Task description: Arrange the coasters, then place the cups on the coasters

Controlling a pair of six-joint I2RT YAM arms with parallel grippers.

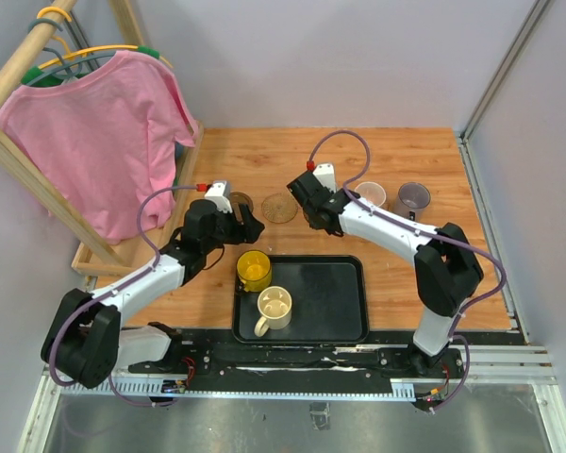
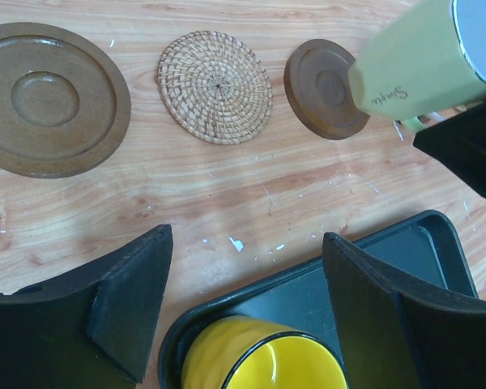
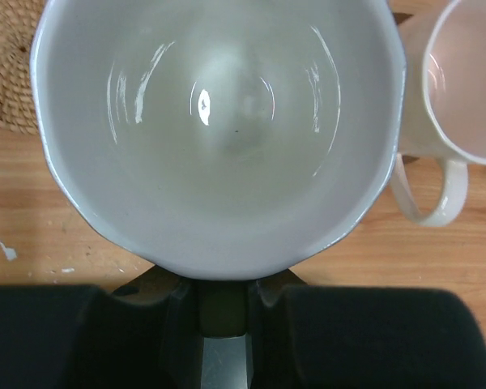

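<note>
At the far-left part of the table, a large dark coaster (image 2: pixel 49 97) lies flat with nothing on it. Just right of it lies a woven coaster (image 2: pixel 215 87), also bare.

The left gripper (image 2: pixel 247 275) hovers over the far-left corner of the black tray (image 1: pixel 340 326). Its fingers are spread wide and hold nothing. The yellow cup (image 2: pixel 259 361) stands in that tray corner, nearer the front edge than the fingers. The cream cup (image 1: pixel 274 307) stands in the tray nearer the front edge.

Right of the woven coaster lies a small dark coaster (image 2: pixel 320 89). The right gripper (image 3: pixel 223 304) is clamped narrowly on the pale green cup (image 2: pixel 413 69), which overlaps this coaster's right edge. Whether the cup base touches the disc cannot be told.

Further right, near the far edge, stand the pink cup (image 1: pixel 370 194) and the grey-purple cup (image 1: pixel 414 196). Whether each is seated on a coaster is not clear.

Step in hand, as judged: seating the pale green cup on the small dark coaster.

Next move, as judged:
1. Centre the cup on the disc, lower it, then release.
2. Lower the left fingers around the yellow cup and close.
</note>
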